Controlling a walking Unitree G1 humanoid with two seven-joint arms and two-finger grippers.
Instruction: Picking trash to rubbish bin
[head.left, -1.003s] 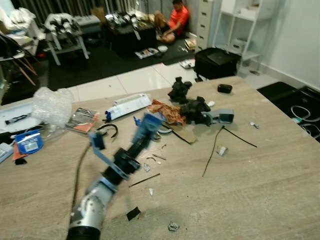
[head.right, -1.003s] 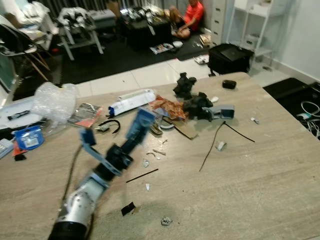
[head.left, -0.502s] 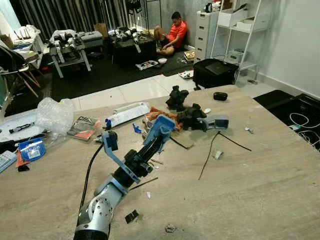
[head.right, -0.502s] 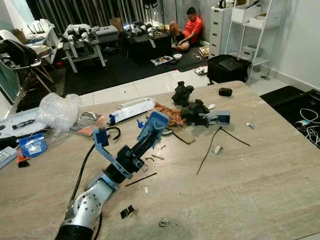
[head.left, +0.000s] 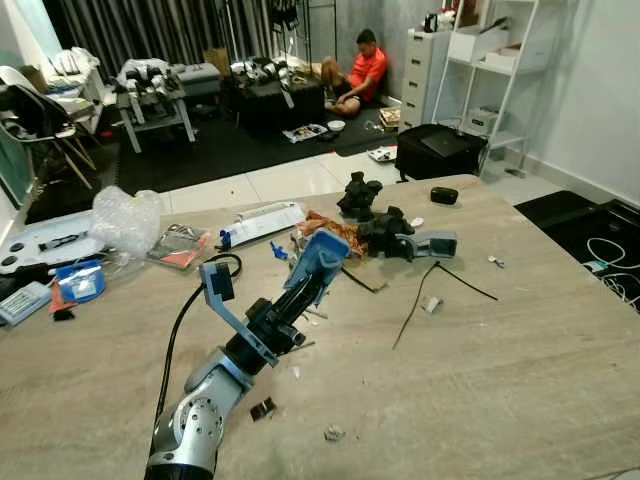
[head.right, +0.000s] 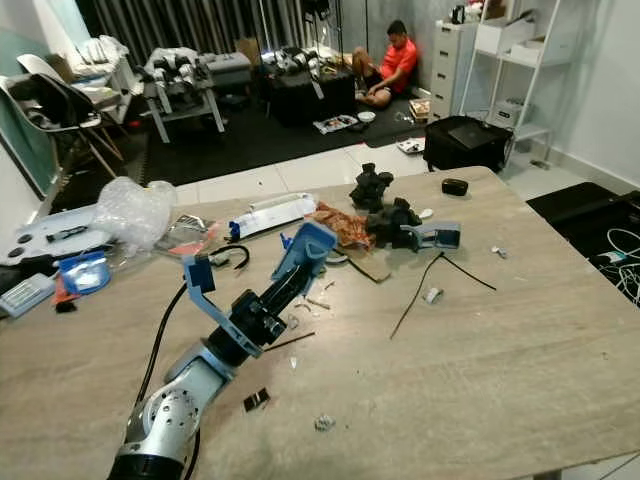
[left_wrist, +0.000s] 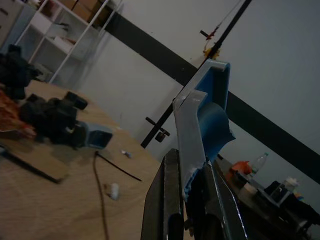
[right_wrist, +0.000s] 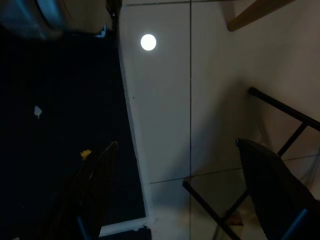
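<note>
a cluttered workroom with a dark floor mat, white shelving on the right and a person (head.left: 357, 72) in an orange shirt sitting on the floor at the back; in front, a long wooden tabletop (head.left: 520, 370) strewn with bits. near its left edge lie a white controller (head.left: 38, 243), a blue packet (head.left: 80, 281) and a lump of bubble wrap (head.left: 127, 219). further right, toward the far edge, a white tube (head.left: 262, 221) and crumpled orange wrapper (head.left: 322, 225). the left gripper (head.left: 305, 290) reaches out over the middle of the tabletop, its black fingers (left_wrist: 170, 200) pinched tight on a blue plastic piece (head.left: 320, 256) held up above the surface. small scraps (head.left: 263, 409) sit near the front edge by the arm. right of the blue piece are black clumps of parts (head.left: 385, 228), a grey-blue block (head.left: 438, 243) and black cable ties (head.left: 412, 305). the right gripper (right_wrist: 180, 200) hangs over pale floor tiles, fingers spread apart and empty.
</note>
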